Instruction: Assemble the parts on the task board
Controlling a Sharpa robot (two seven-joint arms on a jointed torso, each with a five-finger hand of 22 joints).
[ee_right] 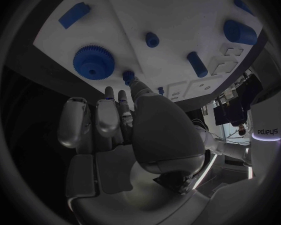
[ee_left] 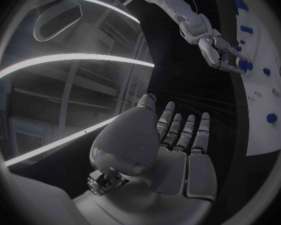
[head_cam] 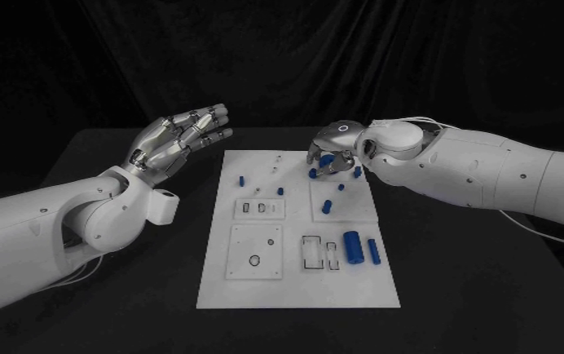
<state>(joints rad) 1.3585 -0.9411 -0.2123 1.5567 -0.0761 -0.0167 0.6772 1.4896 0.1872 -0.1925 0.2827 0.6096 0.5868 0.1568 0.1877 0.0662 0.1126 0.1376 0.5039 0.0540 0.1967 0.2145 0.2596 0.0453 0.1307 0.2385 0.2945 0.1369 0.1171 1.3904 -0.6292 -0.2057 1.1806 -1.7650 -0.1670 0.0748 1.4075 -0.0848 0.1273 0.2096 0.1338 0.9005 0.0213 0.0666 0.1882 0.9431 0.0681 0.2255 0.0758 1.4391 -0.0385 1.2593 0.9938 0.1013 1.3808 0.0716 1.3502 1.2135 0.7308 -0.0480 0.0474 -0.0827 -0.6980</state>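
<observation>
Right robot hand (head_cam: pixel 332 154) hides its fingertips' contact

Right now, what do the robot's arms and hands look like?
Both arms are smooth white shells with rounded joints. The left hand and right hand are silver metal with segmented fingers. A thin white cable loops over the right wrist, and that hand's back carries a small ring mark.

The head camera looks at a slant down from above at the black counter (head_cam: pixel 129 321), taking in the whole task board (head_cam: pixel 297 289) from some way off. The left wrist camera sits close behind the left hand (ee_left: pixel 172 155), facing across toward the board's edge and the right hand (ee_left: pixel 223 55). The right wrist camera looks from close behind its hand onto the board's far end, near the blue gear (ee_right: pixel 93 61).
</observation>
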